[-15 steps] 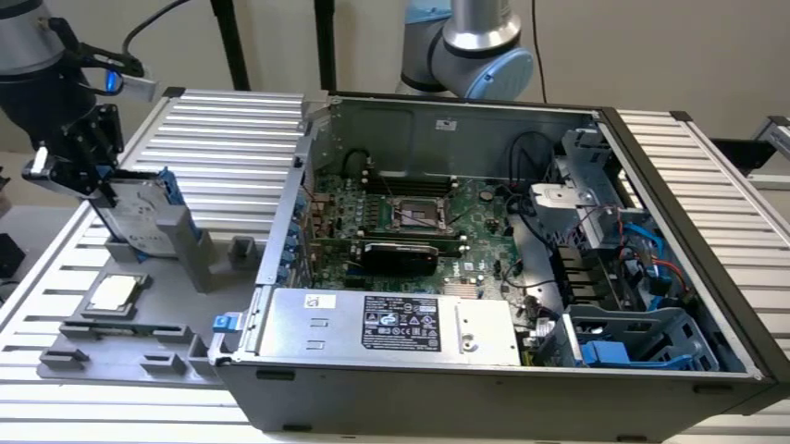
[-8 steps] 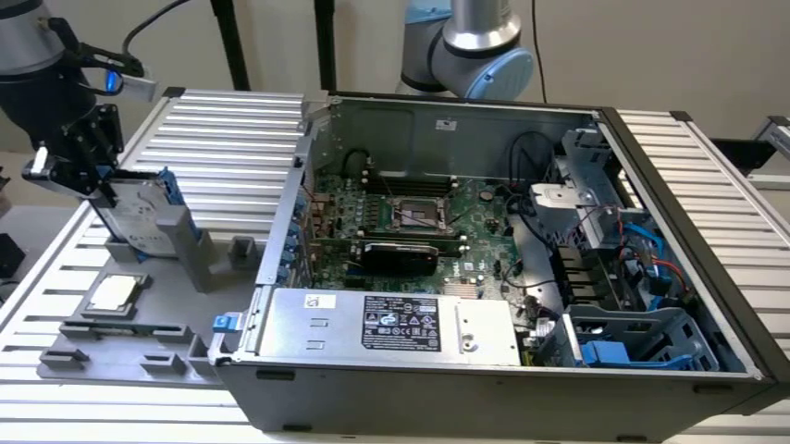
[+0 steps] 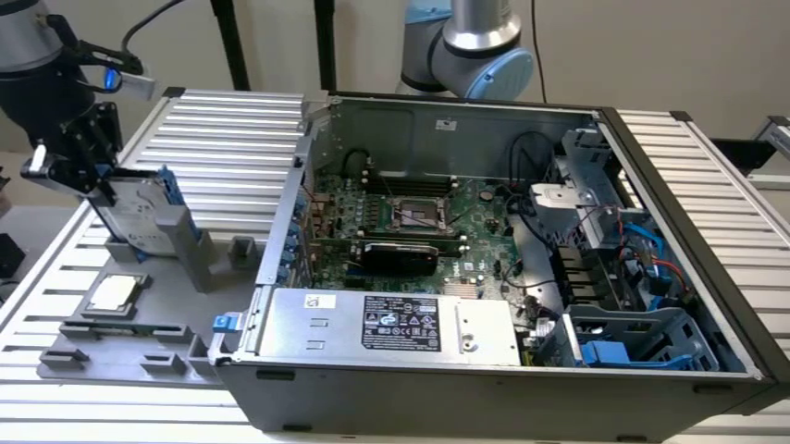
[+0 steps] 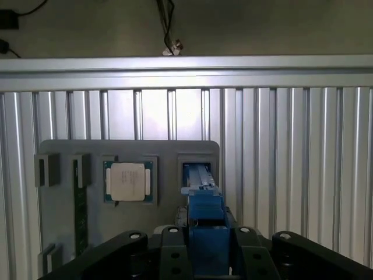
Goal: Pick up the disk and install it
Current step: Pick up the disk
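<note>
The disk (image 3: 139, 220) (image 4: 204, 211) was held upright, clamped by its top edge in the tool (image 3: 105, 190) (image 4: 205, 248). In the wrist view, the tool's black fingers (image 4: 247, 251) were closed on either side of the blue frame. The disk's lower end was seen at a narrow slot (image 4: 197, 169) in a grey holder (image 3: 117, 342) (image 4: 128, 153). It could not be told whether it was seated in the slot.

The holder was laid on the ribbed metal tabletop (image 3: 235, 120) (image 4: 280, 163) at the exterior view's left. A small square chip (image 3: 111, 293) (image 4: 127, 181) was kept in one shallow pocket of the holder, just beside the slot. A thin green strip (image 4: 80, 201) was set in a narrow groove farther along.

An open computer case (image 3: 494, 393) was placed to the exterior view's right of the holder, well apart from the disk. Inside it a green circuit board (image 3: 408, 217), a silver power supply (image 3: 395, 324) and bundled cables (image 3: 617, 250) were contained. A blue plastic drive cage (image 3: 648, 328) was fitted in the near corner, at the exterior view's right.
</note>
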Available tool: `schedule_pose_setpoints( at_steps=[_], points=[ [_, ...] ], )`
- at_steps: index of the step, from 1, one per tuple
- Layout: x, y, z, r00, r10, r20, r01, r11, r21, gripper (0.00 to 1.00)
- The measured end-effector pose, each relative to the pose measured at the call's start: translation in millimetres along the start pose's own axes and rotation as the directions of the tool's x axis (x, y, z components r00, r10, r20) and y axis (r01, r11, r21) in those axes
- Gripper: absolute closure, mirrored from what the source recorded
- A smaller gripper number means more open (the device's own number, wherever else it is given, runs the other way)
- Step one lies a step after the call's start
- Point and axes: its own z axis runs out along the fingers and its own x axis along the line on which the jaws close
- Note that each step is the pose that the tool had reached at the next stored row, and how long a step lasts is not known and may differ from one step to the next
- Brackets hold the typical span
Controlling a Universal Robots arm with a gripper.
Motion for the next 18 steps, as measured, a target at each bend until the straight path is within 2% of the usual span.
schedule_pose_setpoints(
  at_steps=[6,18],
  points=[
    [-0.3,-0.2,-17.9,1.0,0.0,0.0,0.0,1.0,0.0001,1.0],
    [-1.2,-6.4,-71.8,1.0,0.0,0.0004,0.0,1.0,-0.0001,1.0]
  ],
)
